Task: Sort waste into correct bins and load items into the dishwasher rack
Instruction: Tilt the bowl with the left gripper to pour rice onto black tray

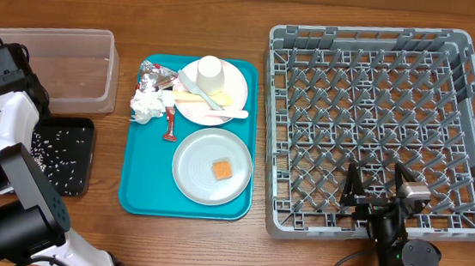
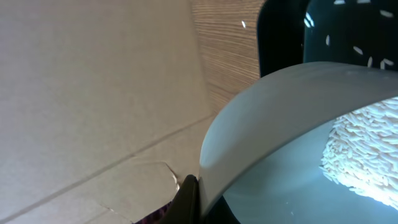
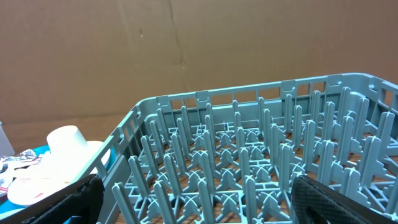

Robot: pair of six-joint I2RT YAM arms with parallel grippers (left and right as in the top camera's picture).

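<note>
white bowl (image 2: 267, 118) cut off at frame edge, left fingers (image 2: 187, 200) mostly hidden

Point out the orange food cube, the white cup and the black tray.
orange food cube (image 1: 221, 169), overhead view, centre of its top face.
white cup (image 1: 209, 69), overhead view, middle of its top.
black tray (image 1: 88, 161), overhead view, a bare stretch of its rim.

The table (image 1: 210, 251) is grained wood. The dishwasher rack (image 1: 367, 34) is matt grey plastic, the tub (image 1: 71, 67) clear plastic, the teal tray (image 1: 142, 185) glossy. The small white bowl (image 2: 261, 124) looks smooth and shiny; the foil wrapper (image 1: 150, 75) glints (crumpled metal).
</note>
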